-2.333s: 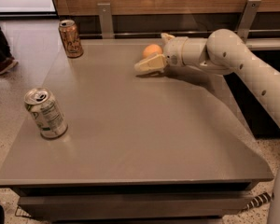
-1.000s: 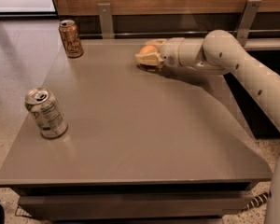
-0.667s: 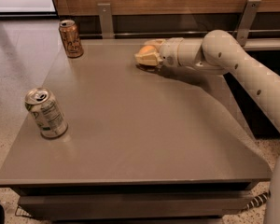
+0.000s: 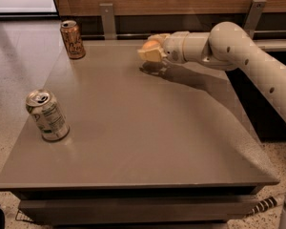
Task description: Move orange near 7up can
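Camera view, claw [image 4: 147,50] hung above the far side of the surface [image 4: 148,147], clamped round the orange [image 4: 151,45], fruit held clear with its shadow below, 7up can [image 4: 46,115] stood upright at the left front, well apart, orange-brown can [image 4: 73,39] stood at the far left corner.

Plastic gripper [image 4: 147,50] over matt table [image 4: 143,137]

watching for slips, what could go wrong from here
The gripper holds the orange off the table near the far edge; if the grip slips, the round fruit could roll off. The 7up can stands close to the front left edge, so a low approach might knock it over. The orange-brown can sits nearer and could be mistaken for it.
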### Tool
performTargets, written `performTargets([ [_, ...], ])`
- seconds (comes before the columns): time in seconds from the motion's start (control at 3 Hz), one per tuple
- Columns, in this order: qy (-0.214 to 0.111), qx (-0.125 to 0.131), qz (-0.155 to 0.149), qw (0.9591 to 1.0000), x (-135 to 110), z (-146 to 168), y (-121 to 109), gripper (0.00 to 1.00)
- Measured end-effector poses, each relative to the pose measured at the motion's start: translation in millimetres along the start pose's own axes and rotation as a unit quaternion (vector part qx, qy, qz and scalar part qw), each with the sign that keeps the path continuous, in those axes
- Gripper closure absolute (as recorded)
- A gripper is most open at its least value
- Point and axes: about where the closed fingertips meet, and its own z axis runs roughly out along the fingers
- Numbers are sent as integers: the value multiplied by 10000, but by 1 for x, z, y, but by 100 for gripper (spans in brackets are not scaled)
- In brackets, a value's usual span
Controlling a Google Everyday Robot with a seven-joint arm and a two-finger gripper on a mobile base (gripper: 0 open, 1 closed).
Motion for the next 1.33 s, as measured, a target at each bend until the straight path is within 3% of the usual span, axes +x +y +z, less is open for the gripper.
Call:
performTargets([
  [0.33, 87, 305, 49, 9995, -49, -41, 11, 100],
  [0.67, 39, 376, 96, 9992, -80, -62, 33, 100],
  [1.0, -168, 261, 128, 9994, -101, -79, 77, 100],
  [1.33, -425, 76, 166, 9989, -98, -81, 121, 100],
])
